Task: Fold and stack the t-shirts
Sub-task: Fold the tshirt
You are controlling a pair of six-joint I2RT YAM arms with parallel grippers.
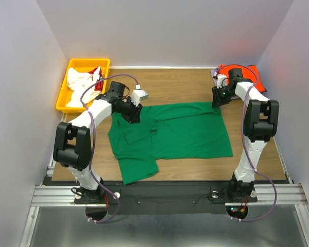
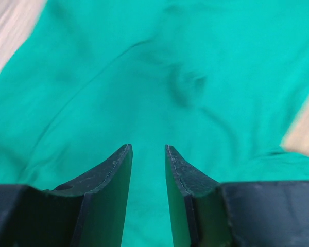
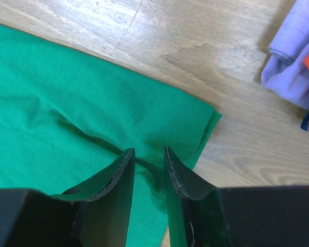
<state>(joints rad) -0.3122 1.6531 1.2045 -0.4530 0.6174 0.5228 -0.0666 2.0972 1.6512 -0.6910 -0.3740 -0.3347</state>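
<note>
A bright green t-shirt (image 1: 185, 134) lies spread on the wooden table, its left part folded over. My left gripper (image 1: 134, 114) hovers over the shirt's upper left; its jaws (image 2: 148, 146) stand open, with only flat green cloth (image 2: 195, 51) below. My right gripper (image 1: 218, 99) is at the shirt's far right corner. There its jaws (image 3: 149, 150) stand partly open over the green cloth (image 3: 67, 103), and creases run under them. An orange t-shirt (image 1: 251, 72) lies on a lavender one (image 3: 291, 56) at the far right. White t-shirts with red (image 1: 80, 82) lie in the bin.
A yellow plastic bin (image 1: 62, 99) stands at the far left corner. Pale walls close in the table on the left, right and back. Bare wood (image 1: 185, 85) shows beyond the green shirt and between it and the folded stack.
</note>
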